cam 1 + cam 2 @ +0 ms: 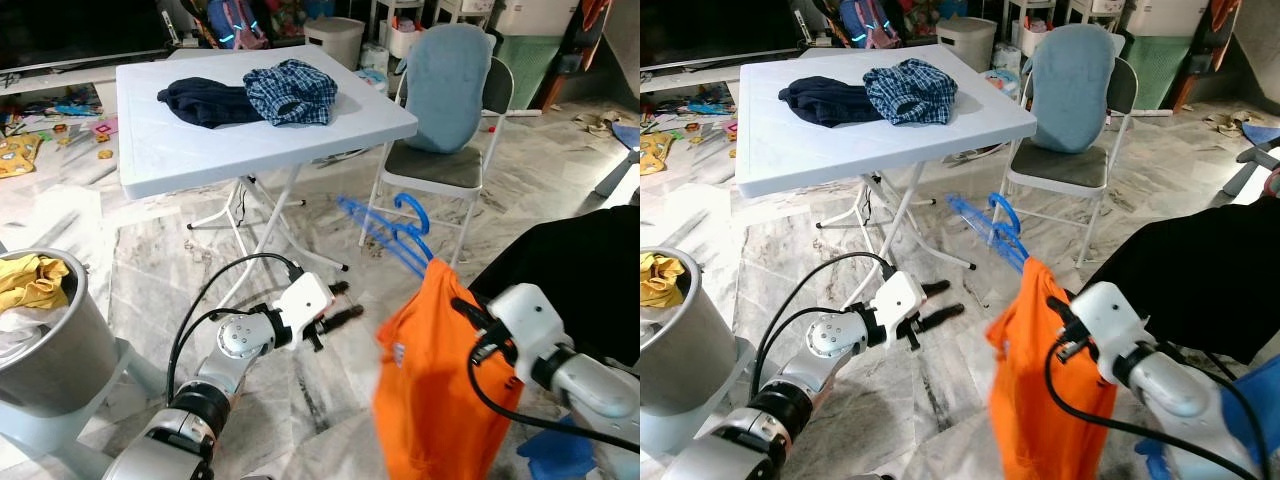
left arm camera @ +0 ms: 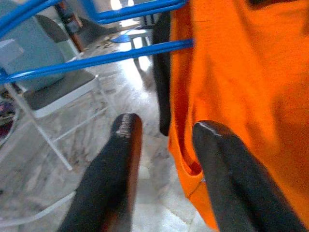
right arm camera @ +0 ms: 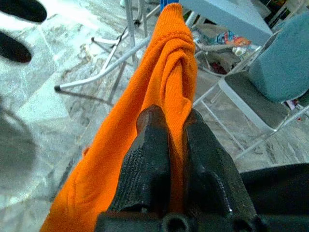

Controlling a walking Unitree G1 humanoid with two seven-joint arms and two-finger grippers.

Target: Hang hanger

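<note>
Low over the marble floor, the left gripper hovered with its fingers spread apart, holding nothing, the orange garment just to its right. Further right, the right gripper was clamped on that garment's upper fold, the blue hanger just beyond it, before the chair.

- My 2 head eyes look forward and down at the white table, chair and marble floor, sharing that scene.
- My left wrist camera faces the orange shirt closely.
- My right wrist camera sits tight against that shirt.
</note>
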